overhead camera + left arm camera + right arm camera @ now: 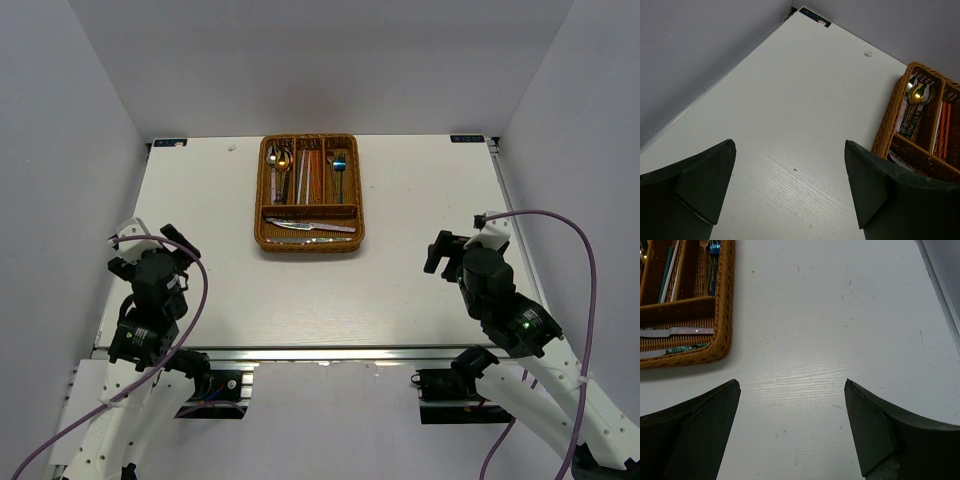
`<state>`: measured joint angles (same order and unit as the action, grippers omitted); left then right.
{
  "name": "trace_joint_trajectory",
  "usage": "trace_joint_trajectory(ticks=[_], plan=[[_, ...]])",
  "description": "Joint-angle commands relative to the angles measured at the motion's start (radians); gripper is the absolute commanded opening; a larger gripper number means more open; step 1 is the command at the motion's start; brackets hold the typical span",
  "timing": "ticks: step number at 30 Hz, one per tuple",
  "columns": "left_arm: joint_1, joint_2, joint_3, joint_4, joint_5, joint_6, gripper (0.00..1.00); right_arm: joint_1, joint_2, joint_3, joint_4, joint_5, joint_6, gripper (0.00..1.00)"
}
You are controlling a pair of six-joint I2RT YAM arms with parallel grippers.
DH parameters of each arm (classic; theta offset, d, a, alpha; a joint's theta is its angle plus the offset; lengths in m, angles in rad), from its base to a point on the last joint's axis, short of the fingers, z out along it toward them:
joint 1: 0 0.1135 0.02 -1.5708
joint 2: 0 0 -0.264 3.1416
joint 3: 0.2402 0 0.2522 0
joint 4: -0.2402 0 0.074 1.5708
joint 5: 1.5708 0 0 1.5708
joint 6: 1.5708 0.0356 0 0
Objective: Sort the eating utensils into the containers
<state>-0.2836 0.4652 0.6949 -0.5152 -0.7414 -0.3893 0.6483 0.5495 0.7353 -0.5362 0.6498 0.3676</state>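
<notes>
The brown wicker tray (261,195) sits at the middle back of the table. Spoons (280,160) lie in its left long slot, chopsticks (308,175) in the middle one, forks (339,165) in the right one, and knives (312,227) in the crosswise front slot. My left gripper (152,237) hovers open near the front left, far from the tray. My right gripper (458,238) hangs open at the front right. The left wrist view shows open fingers (710,185) over bare table, with the tray (888,125) and a gold spoon (916,94) at right. The right wrist view shows the tray corner (725,315) and knives (675,332).
The white table (420,200) is walled by grey panels at the back and both sides. Purple cables loop off both arms near the front edge. Nothing lies loose on the tabletop around the tray.
</notes>
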Motion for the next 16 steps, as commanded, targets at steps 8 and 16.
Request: trace_joint_trajectory(ticks=[8, 16], plan=[[-0.003, 0.007, -0.008, 0.012, 0.013, -0.003, 0.98, 0.001, 0.001, -0.007, 0.070, -0.024, 0.016, 0.89], [-0.003, 0.004, -0.011, 0.017, 0.016, 0.001, 0.98, 0.001, 0.050, -0.002, 0.088, -0.039, 0.019, 0.89]])
